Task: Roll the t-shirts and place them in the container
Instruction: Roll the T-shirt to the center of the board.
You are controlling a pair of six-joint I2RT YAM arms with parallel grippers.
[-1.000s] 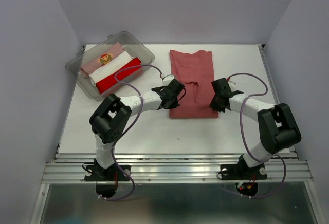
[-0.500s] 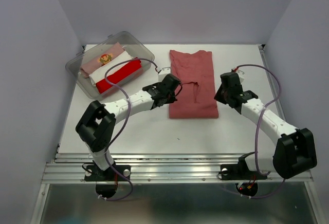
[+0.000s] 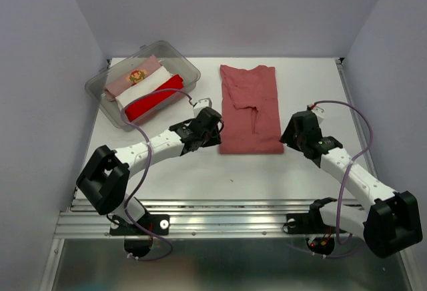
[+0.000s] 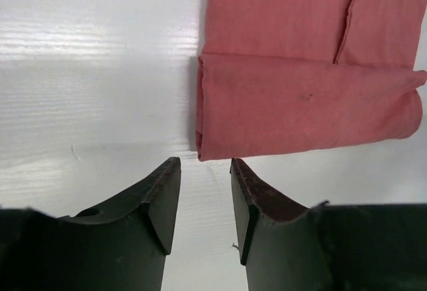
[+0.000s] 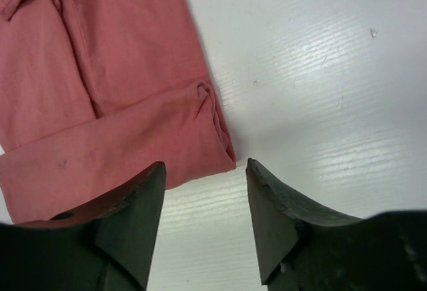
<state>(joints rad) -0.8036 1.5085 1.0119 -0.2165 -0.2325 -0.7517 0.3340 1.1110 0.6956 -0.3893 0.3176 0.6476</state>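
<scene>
Two robot arms stretch low from the near edge of the table [image 3: 220, 174] toward its middle. The left gripper [image 4: 203, 171] and right gripper [image 5: 205, 171] point downward, jaws parted, holding nothing.

Four t-shirts in all: one brick-red t-shirt [image 3: 249, 107] flat by the far edge of the worktop [image 3: 200, 171], plus three rolled: one pale pink bundle [image 3: 133, 77], one white bundle [image 3: 143, 86], one bright red bundle [image 3: 152, 101]. One clear plastic tub [image 3: 191, 71], far left corner. Two grippers: left gripper [image 4: 204, 164], right gripper [image 5: 205, 164].
</scene>
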